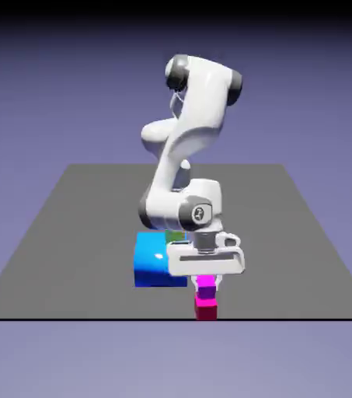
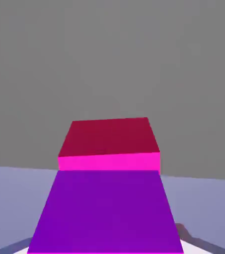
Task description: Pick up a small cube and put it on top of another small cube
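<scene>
The grey table (image 1: 93,233) was the largest thing around me, spreading wide beneath my work. Over it bent my white arm (image 1: 194,116), dark at its joints, bringing my hand down near the table's front edge, a little to the exterior view's right of the middle.

My gripper (image 1: 207,288) pointed downward, its fingers parted about the width of a small cube, one on either side of the violet cube (image 1: 207,289). I could not tell whether they were pressing on its sides or standing just clear of them, so I could not say I had hold of it.

The big blue cylinder (image 1: 151,260) sat to the exterior view's left of my hand, further back, its right part hidden behind me. A bit of the green cube (image 1: 176,235) showed at the blue cylinder's upper edge, mostly hidden too; whether it lay on top or behind, I could not tell.

The hot-pink cube (image 1: 206,310) was close to the front edge, with the violet cube directly above it. In my hand view, the violet one filled the bottom middle, and a bright strip of the pink one's top showed past its edge, beside a deep red side.
</scene>
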